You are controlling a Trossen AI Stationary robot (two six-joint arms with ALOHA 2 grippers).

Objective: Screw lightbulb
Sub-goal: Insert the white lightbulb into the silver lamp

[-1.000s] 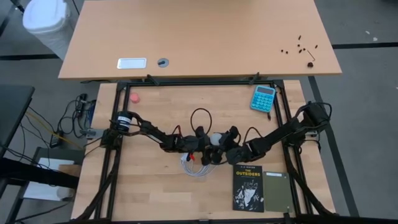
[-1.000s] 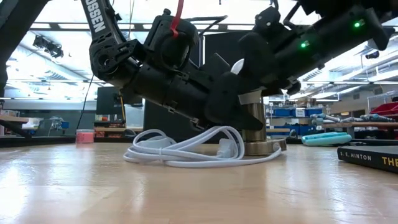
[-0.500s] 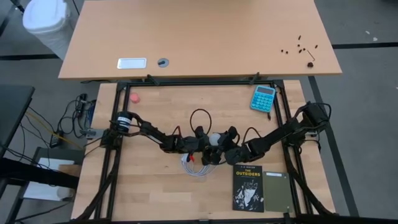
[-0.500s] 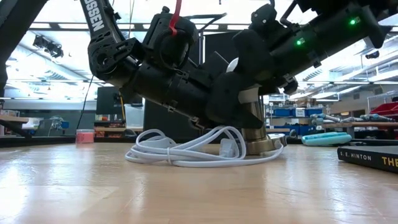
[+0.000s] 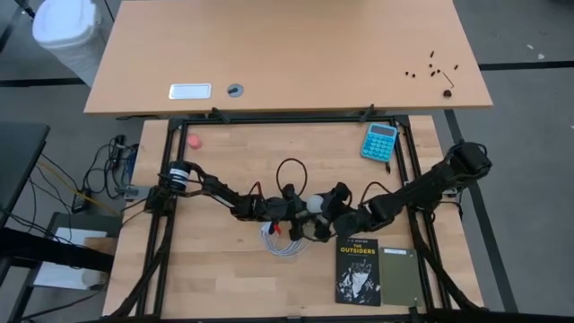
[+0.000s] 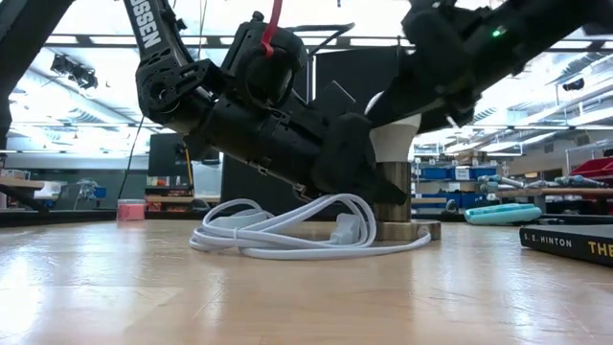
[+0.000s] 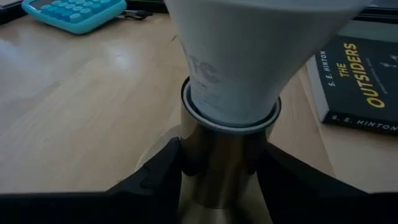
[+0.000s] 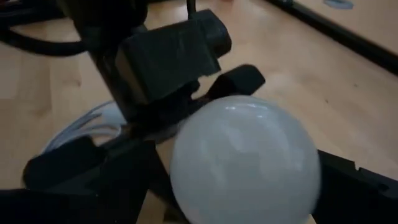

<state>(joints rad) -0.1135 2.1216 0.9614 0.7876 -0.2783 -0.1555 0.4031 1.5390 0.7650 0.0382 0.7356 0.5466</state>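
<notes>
The white lightbulb (image 8: 245, 155) stands upright with its base in the silvery socket (image 6: 393, 196) at mid-table; it also shows in the high view (image 5: 312, 203). My left gripper (image 7: 221, 168) comes from the table's left and is shut on the socket's stem. My right gripper (image 8: 236, 168) comes from the right and is open. Its fingers stand on either side of the bulb's globe, and a sliver of table shows beside one finger. The socket's round foot (image 6: 410, 230) rests flat on the table. The coiled white cable (image 6: 287, 235) lies beside it. My left gripper pinches the socket's metal stem (image 7: 217, 143) between its two fingers (image 7: 155, 177), just below the rim that the bulb sits in. The fingers come nearly level from the table's left, slanting down. The socket stands upright on its foot on the table.
A blue calculator (image 5: 379, 141) lies at the far right. A black book (image 5: 359, 269) lies at the near right, close to the socket. A small pink object (image 5: 193, 140) sits at the far left. The cable (image 5: 280, 242) lies on the near side of the grippers.
My right gripper has risen and drawn back toward the table's right edge, so more of the bulb's neck shows in the low view. The socket leaned with its foot tipped up before; it now stands upright with its foot flat on the table.
</notes>
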